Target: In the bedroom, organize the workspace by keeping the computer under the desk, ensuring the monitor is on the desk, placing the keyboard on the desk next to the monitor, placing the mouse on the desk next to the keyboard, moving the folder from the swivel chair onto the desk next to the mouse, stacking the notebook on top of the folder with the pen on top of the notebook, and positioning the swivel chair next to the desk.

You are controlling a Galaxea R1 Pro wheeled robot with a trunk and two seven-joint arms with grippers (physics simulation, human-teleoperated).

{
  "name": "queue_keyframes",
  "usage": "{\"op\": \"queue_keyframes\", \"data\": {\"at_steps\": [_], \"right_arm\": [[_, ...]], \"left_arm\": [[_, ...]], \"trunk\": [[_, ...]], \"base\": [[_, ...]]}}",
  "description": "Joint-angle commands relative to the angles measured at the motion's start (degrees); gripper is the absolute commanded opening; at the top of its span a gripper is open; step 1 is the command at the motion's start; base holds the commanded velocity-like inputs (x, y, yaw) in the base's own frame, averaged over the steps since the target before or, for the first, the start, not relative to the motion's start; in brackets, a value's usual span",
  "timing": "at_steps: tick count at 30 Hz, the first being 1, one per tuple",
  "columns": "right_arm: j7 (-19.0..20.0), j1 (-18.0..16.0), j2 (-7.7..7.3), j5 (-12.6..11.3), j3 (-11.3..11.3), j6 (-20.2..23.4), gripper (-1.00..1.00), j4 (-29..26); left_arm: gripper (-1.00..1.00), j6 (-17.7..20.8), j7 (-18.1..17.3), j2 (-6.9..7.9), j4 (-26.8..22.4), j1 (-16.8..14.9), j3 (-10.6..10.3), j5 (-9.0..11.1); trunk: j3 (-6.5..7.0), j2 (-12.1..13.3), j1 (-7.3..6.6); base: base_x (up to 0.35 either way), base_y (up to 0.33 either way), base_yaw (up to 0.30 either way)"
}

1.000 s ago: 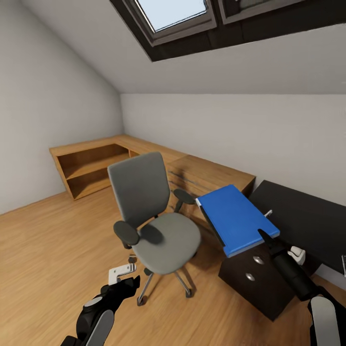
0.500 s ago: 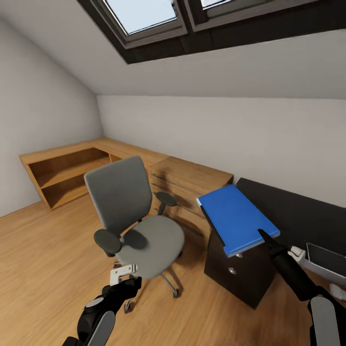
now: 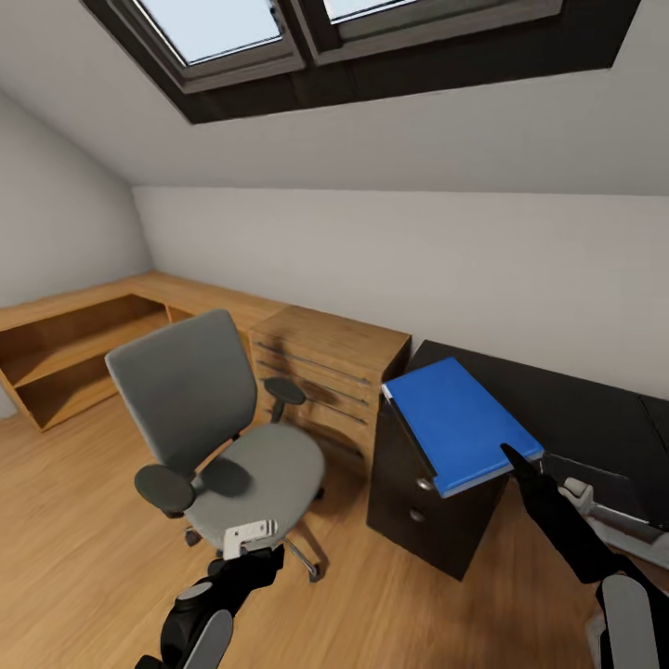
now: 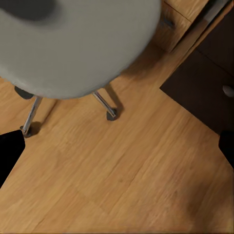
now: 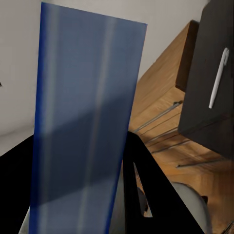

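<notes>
My right gripper is shut on the near edge of the blue folder, holding it tilted in the air over the left end of the dark desk. In the right wrist view the folder rises between the black fingers, and a white pen lies on the dark desk top. The grey swivel chair stands on the wood floor left of the desk, its seat bare. My left gripper hangs open, low in front of the chair, above the floor near a chair caster.
A light wooden drawer chest stands against the wall between chair and desk. Low wooden shelving runs along the left wall. The desk's dark drawer pedestal reaches the floor. Skylights sit in the sloped ceiling. Open floor lies at the front left.
The view has swung to the right: chair, chest and shelving have slid left in the picture and more of the desk shows. The folder stays in my right gripper, both arms unchanged.
</notes>
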Motion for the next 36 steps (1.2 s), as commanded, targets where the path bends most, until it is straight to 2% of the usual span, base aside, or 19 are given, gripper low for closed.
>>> {"op": "queue_keyframes", "data": {"at_steps": [1, 10, 19, 26, 33, 36], "right_arm": [[0.1, -0.1, 0.05, -0.2, -0.2, 0.4, -1.0, 0.0], [-1.5, -0.1, 0.13, -0.2, -0.2, 0.3, -1.0, 0.0], [-1.6, -0.1, 0.04, -0.2, -0.3, 0.3, -1.0, 0.0], [-1.6, -0.1, -0.05, -0.2, -0.3, 0.2, -1.0, 0.0], [-1.2, -0.1, -0.34, -0.4, -0.6, 0.4, -1.0, 0.0], [-1.3, -0.1, -0.38, -1.5, -0.6, 0.8, -1.0, 0.0]], "left_arm": [[1.0, 0.1, 0.6, 0.03, 0.0, 0.0, -0.2, 0.6], [1.0, 0.1, 0.7, -0.04, 0.2, 0.0, -1.6, 0.5], [1.0, 0.1, 0.7, 0.13, 0.2, 0.0, -1.7, 0.5], [1.0, 0.1, 0.7, 0.06, 0.2, 0.0, -1.8, 0.5], [1.0, 0.1, 0.7, 0.05, 0.2, 0.0, -1.7, 0.5], [1.0, 0.1, 0.7, 0.09, 0.2, 0.0, -1.7, 0.6]], "trunk": [[-0.06, 0.0, 0.03], [-0.06, 0.0, 0.03], [-0.06, 0.0, 0.03], [-0.07, 0.0, 0.03], [-0.11, 0.0, 0.03], [-0.11, 0.0, 0.03]], "base": [[0.276, 0.0, -0.265], [0.193, 0.004, -0.265], [0.171, 0.084, -0.265], [0.039, 0.01, -0.264], [0.002, 0.001, -0.093], [0.0, 0.0, -0.008]]}}
